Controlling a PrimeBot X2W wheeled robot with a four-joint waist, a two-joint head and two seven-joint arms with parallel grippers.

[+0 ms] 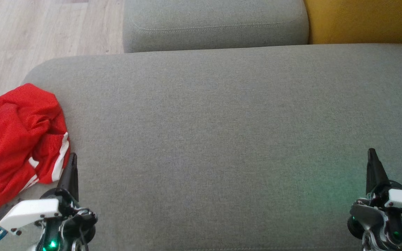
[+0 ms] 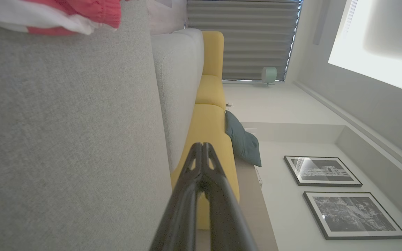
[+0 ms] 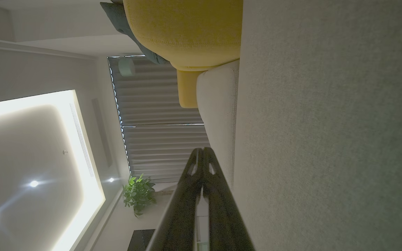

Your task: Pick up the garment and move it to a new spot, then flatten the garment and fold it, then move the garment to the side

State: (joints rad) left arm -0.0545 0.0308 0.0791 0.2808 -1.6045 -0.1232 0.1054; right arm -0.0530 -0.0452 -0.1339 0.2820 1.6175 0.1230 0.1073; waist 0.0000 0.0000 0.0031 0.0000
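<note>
A grey sofa seat borders a yellow cushion and pale wooden floor.

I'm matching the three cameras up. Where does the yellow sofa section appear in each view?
Head view: yellow sofa section, top right corner.
Left wrist view: yellow sofa section, centre.
Right wrist view: yellow sofa section, top centre.
Shared landmark: grey seat cushion, large in all three.

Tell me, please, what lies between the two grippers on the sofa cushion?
Only bare grey cushion lies between the left gripper and the right gripper, as the head view shows; the red garment sits outside that stretch.
</note>
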